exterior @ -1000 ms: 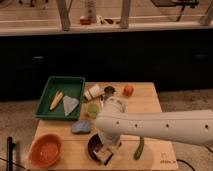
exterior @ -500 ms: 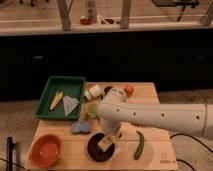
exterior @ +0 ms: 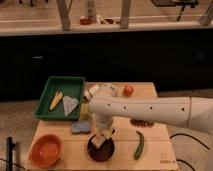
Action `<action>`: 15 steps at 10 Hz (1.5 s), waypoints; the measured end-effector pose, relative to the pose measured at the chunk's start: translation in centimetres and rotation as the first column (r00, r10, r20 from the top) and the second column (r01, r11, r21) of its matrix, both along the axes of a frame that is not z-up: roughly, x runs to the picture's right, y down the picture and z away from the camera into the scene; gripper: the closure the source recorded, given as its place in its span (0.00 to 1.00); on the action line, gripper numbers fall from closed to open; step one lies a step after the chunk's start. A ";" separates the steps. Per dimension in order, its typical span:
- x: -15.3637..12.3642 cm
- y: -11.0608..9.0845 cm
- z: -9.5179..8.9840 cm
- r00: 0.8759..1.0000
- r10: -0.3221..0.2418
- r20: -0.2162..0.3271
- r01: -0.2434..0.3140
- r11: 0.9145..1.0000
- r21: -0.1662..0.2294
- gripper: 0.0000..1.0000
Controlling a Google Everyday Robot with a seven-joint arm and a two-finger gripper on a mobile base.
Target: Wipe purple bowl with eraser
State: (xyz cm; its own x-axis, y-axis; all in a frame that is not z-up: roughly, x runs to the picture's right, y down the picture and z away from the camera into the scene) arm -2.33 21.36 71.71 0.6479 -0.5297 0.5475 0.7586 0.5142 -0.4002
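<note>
**Clerk:** Edges and open room around the purple bowl (exterior: pixel 108 154), please.

**Inspector:** The bowl is sitting close to the front edge of the wooden table (exterior: pixel 162 145). Bare board is lying open to its right as far as a long green vegetable (exterior: pixel 139 145). Left of the bowl, an orange bowl (exterior: pixel 35 145) is standing well apart, near the front-left corner. A flat blue-grey pad (exterior: pixel 81 127) is lying just behind and left of the bowl. Farther behind on that side, a green tray (exterior: pixel 60 79) is reaching the table's left edge.

**Clerk:** And the hand?

**Inspector:** The white arm (exterior: pixel 150 107) is crossing in from the right, behind the bowl. The gripper (exterior: pixel 103 134) is pointing down over the bowl's back rim. The eraser (exterior: pixel 100 142) is showing inside the bowl, tilted, right at the gripper's tip. The gripper is shut, but I cannot tell whether it is gripping the eraser or only touching it.
</note>
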 end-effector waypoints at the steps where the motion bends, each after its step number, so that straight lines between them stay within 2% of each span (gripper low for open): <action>1: -0.9 -0.1 -0.1 1.000 -0.017 0.017 0.017 1.000 0.000 1.00; 5: -3.6 0.7 -1.2 0.993 -0.082 0.083 0.082 0.997 -0.004 1.00; 8: -3.8 2.7 -2.4 0.987 -0.117 0.107 0.120 0.992 -0.024 1.00; 10: -3.0 3.9 -3.3 0.986 -0.120 0.112 0.124 0.992 -0.031 1.00; 12: -0.7 4.8 -4.2 0.990 -0.110 0.092 0.113 0.993 -0.035 1.00; 15: 1.8 4.7 -4.3 0.996 -0.069 0.050 0.071 0.997 -0.027 1.00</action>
